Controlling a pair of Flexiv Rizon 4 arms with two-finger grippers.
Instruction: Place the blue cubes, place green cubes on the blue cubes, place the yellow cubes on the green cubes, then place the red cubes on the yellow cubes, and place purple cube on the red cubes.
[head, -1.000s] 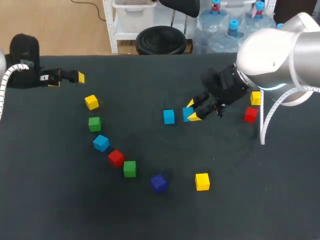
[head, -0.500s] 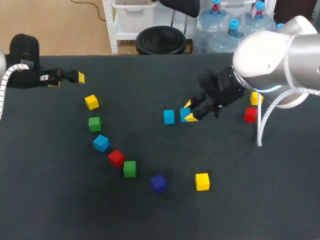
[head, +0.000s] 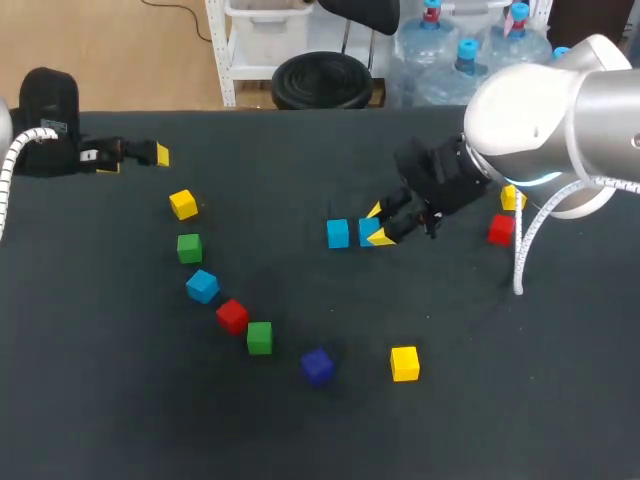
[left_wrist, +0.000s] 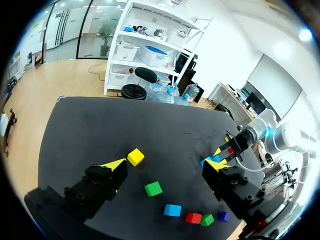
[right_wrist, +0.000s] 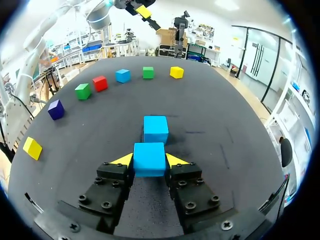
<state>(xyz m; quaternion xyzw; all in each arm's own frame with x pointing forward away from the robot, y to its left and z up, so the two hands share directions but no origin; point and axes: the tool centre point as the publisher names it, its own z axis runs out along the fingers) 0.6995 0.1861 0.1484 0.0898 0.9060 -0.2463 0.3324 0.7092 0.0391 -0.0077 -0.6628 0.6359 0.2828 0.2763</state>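
My right gripper (head: 378, 224) (right_wrist: 149, 160) is shut on a blue cube (right_wrist: 149, 158) (head: 369, 230), held low over the table just right of a second blue cube (head: 338, 233) (right_wrist: 156, 129). A third blue cube (head: 202, 286) lies in a curved line at the left with a yellow cube (head: 183, 204), green cubes (head: 189, 247) (head: 259, 337), a red cube (head: 232, 316) and the purple cube (head: 317, 366). My left gripper (head: 140, 158) (left_wrist: 165, 167) stands open and empty at the far left, high above the table.
Another yellow cube (head: 404, 363) lies near the front middle. A red cube (head: 501, 229) and a yellow cube (head: 512, 197) sit at the right, partly behind my right arm.
My right gripper has carried its blue cube a little to the left, closer to the second blue cube. The left arm has kept still.
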